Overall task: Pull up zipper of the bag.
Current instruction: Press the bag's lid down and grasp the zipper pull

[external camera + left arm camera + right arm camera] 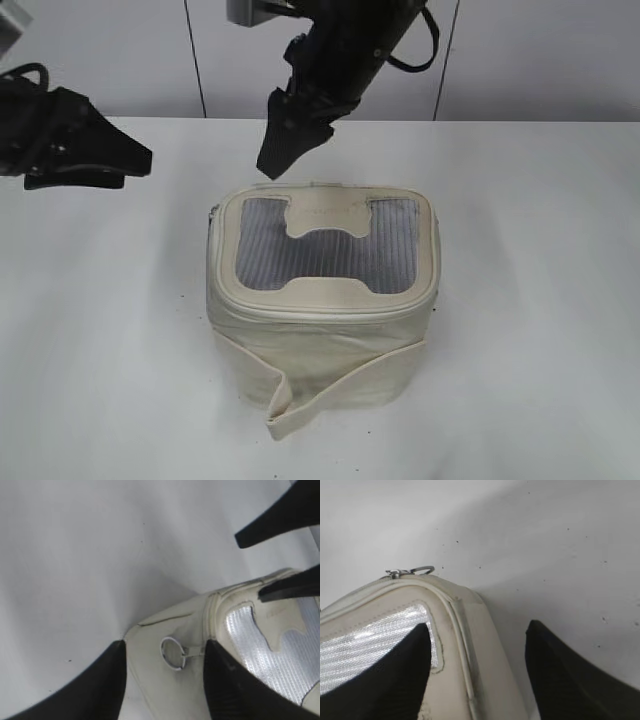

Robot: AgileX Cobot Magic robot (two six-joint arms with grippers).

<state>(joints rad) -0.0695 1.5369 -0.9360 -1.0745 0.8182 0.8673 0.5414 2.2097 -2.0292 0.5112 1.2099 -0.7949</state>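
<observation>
The cream bag (320, 345) stands mid-table, with a grey ribbed top panel (270, 250) and an H-shaped patch. Its zipper track (320, 312) runs round the top rim. In the left wrist view a silver ring pull (173, 653) hangs on the bag's side (150, 680), framed by my open, empty left gripper (165, 642), which is clear of the bag at the left of the exterior view (135, 160). My right gripper (278, 160) hovers over the bag's back left rim. It is open (479, 625) and straddles the rim track (465, 650); a ringed pull (412, 571) lies beyond.
The loose cream strap (300, 400) hangs folded down the bag's front. The white table (530, 300) extends around the bag, with a white wall behind. The right gripper's black fingers (280, 520) show at the upper right of the left wrist view.
</observation>
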